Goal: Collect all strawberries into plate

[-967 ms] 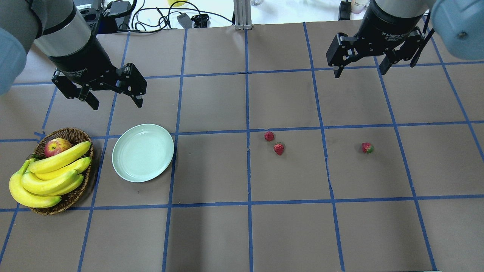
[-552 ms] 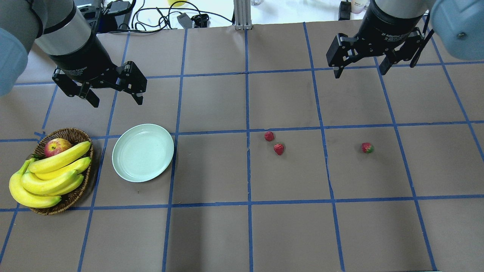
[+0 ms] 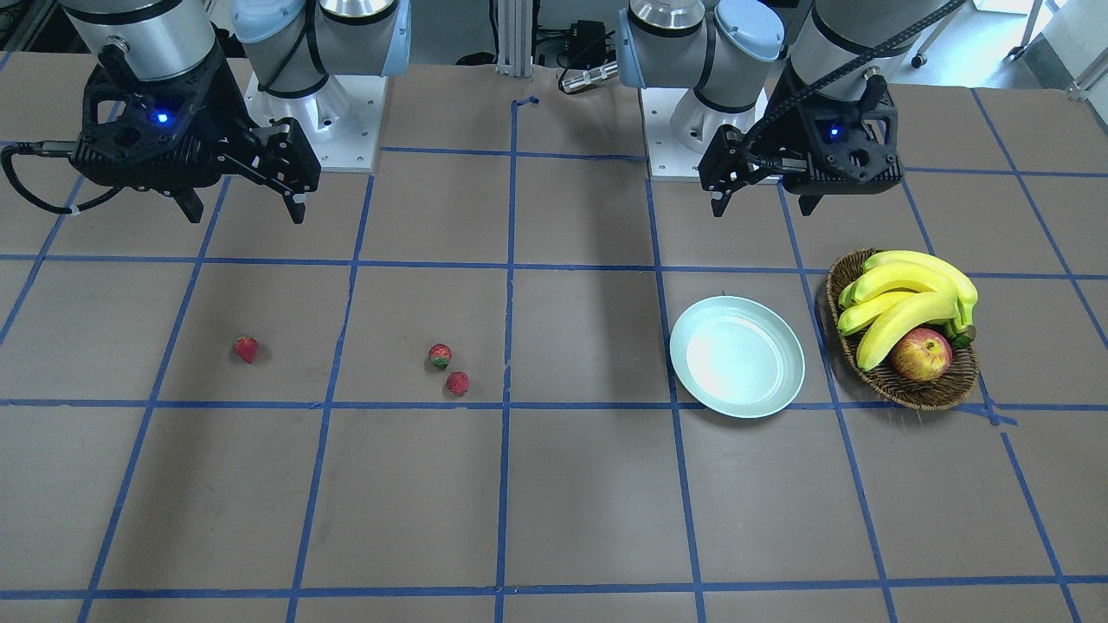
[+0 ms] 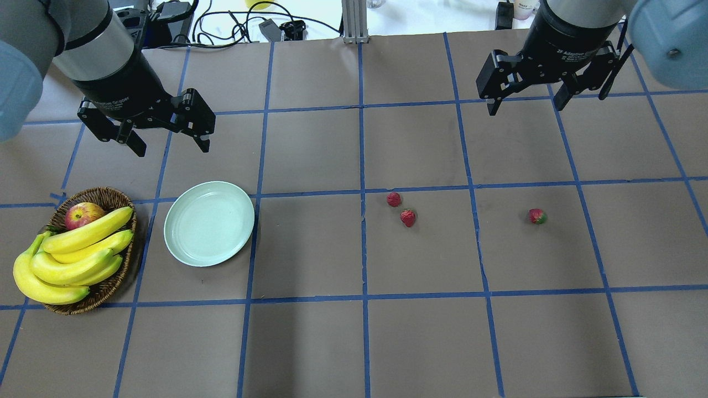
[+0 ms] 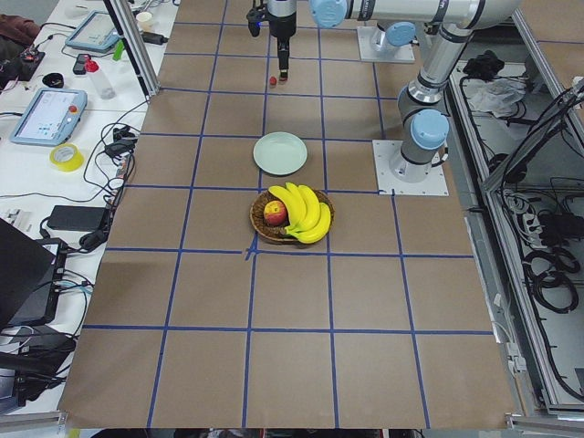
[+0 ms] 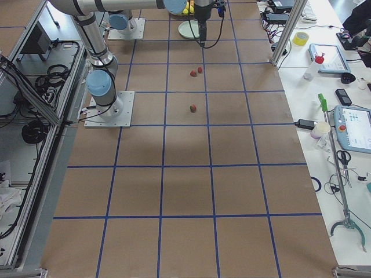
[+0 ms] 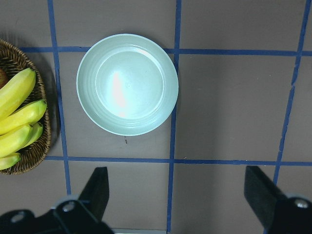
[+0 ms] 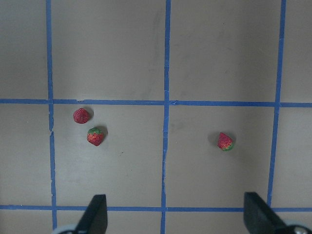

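Note:
Three strawberries lie on the brown table: two close together (image 4: 394,199) (image 4: 408,217) near the middle and one (image 4: 537,216) further right. They also show in the right wrist view (image 8: 81,115) (image 8: 95,136) (image 8: 225,141). The empty mint plate (image 4: 209,223) sits left of centre, also in the left wrist view (image 7: 127,84). My left gripper (image 4: 173,148) hangs open and empty above the table, behind the plate. My right gripper (image 4: 525,107) hangs open and empty, high behind the strawberries.
A wicker basket (image 4: 105,194) with bananas (image 4: 77,249) and an apple (image 4: 83,214) stands just left of the plate. Cables and gear (image 4: 232,25) lie beyond the table's far edge. Blue tape lines grid the table.
My left gripper has shifted very slightly. The strawberries, the plate and my right gripper have not moved.

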